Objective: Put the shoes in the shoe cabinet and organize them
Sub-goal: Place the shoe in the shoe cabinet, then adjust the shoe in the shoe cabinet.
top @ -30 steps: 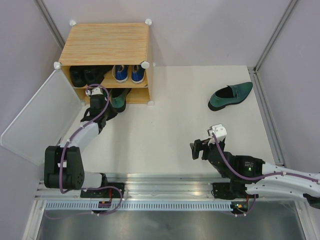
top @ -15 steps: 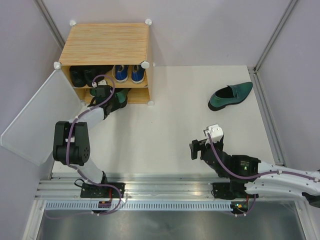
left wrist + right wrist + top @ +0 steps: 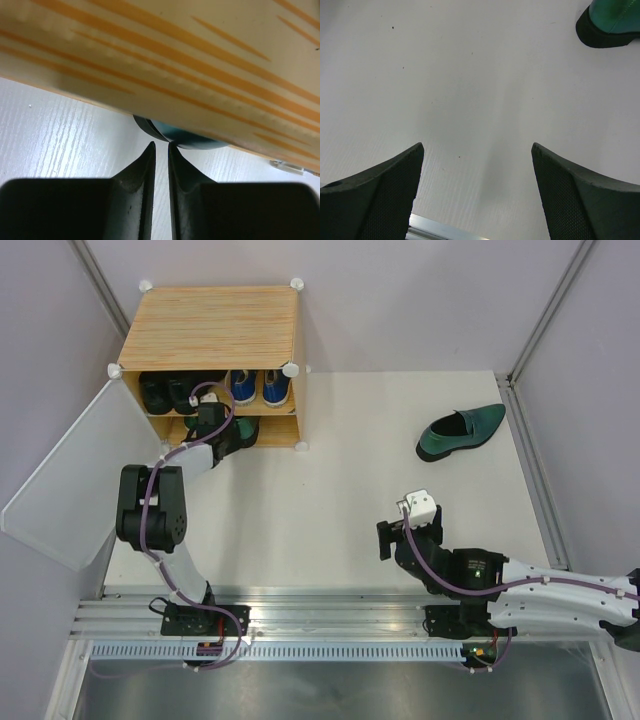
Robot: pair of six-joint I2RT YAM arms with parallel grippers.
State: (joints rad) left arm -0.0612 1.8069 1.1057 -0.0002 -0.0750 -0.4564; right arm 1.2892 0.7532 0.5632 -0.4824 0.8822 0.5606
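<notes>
Shoes, seen from the left arm outward: the left gripper [image 3: 161, 146] has its fingers pinched to a thin slit with nothing between them. The tips sit just under a wood-grain board of the shoe cabinet [image 3: 210, 325], close to a dark-green loafer [image 3: 245, 432] on the lower shelf, upper left of the overhead view. Contact with that loafer: cannot tell. On the upper shelf, black boots [image 3: 160, 390] are left and blue sneakers [image 3: 255, 387] right. The frosted door [image 3: 70, 480] stands open at far left.

The right gripper [image 3: 477, 146] is spread wide and holds nothing, low over the white table [image 3: 330, 470], lower centre-right. A second dark-green loafer [image 3: 462, 430] lies on the table at right, well apart from the cabinet.
</notes>
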